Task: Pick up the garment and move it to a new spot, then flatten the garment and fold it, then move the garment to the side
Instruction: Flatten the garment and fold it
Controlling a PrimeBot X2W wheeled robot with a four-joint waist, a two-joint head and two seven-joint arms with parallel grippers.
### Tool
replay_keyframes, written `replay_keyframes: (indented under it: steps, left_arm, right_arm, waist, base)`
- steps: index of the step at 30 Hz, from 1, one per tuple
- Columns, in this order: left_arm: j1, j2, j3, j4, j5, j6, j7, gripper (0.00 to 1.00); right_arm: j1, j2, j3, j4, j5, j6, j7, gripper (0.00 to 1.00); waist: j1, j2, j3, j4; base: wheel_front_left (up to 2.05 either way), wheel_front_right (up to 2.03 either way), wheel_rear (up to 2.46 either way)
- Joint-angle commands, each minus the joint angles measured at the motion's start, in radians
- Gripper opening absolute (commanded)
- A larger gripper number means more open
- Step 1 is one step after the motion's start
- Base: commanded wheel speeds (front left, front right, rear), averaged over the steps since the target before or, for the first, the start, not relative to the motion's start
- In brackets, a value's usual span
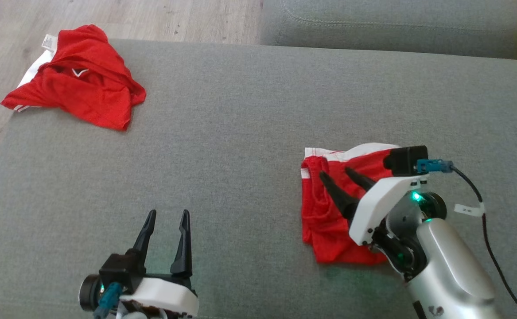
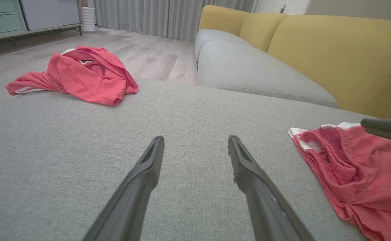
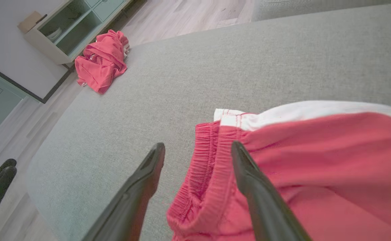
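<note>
Your right tool (image 1: 334, 172) hung spread wide over the folded red garment (image 1: 324, 230), gripping nothing; your left tool (image 1: 168, 212), likewise spread and empty, sat well apart from it.

Soft, even daylight fills all three views, and nothing glares. The head view is sharp, with saturated reds. A green light (image 1: 415, 196) just behind the right pincer (image 1: 334, 172) tints the grey sofa seat (image 1: 240, 155) below that arm. Around the left pincer (image 1: 168, 213) shadows are barely marked. Both wrist views are paler, and the shorts (image 3: 316, 150) beneath the right pincer are washed to pink. The fingers (image 3: 128, 201) go out of focus toward the bottom edge, and the wide lens stretches the corners.
</note>
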Motion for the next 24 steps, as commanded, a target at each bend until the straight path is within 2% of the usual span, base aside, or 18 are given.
replay_keyframes:
  steps: [1,10,13,17,24]
  left_arm:
    - [-0.043,0.004,0.039,-0.022,-0.004,-0.002,-0.016,1.00]
    - [-0.045,0.008,0.051,-0.032,0.004,0.004,-0.022,1.00]
    - [-0.051,0.013,0.054,-0.042,0.012,0.012,-0.023,1.00]
    - [-0.053,0.019,0.059,-0.048,0.014,0.018,-0.023,1.00]
    - [-0.025,0.024,0.070,-0.053,-0.004,0.021,-0.024,1.00]
  right_arm:
    - [-0.048,0.013,0.024,-0.039,0.007,0.004,-0.011,1.00]
    - [-0.062,-0.001,0.041,-0.104,-0.032,0.004,-0.120,1.00]
    - [-0.059,-0.030,0.014,-0.130,-0.120,0.004,-0.199,1.00]
    - [-0.033,-0.035,-0.033,-0.151,-0.198,0.004,-0.281,1.00]
    - [0.083,-0.007,-0.139,-0.155,-0.299,0.004,-0.375,1.00]
  waist:
    - [-0.0001,0.0000,-0.001,-0.002]
    - [-0.0001,0.0000,-0.015,-0.044]
    - [-0.0001,0.0000,-0.025,-0.069]
    - [-0.0001,0.0000,-0.040,-0.095]
    - [-0.0001,0.0000,-0.069,-0.132]
  base:
    - [0.00,0.00,0.00]
    - [0.00,0.00,0.00]
    - [0.00,0.00,0.00]
    - [0.00,0.00,0.00]
    - [0.00,0.00,0.00]
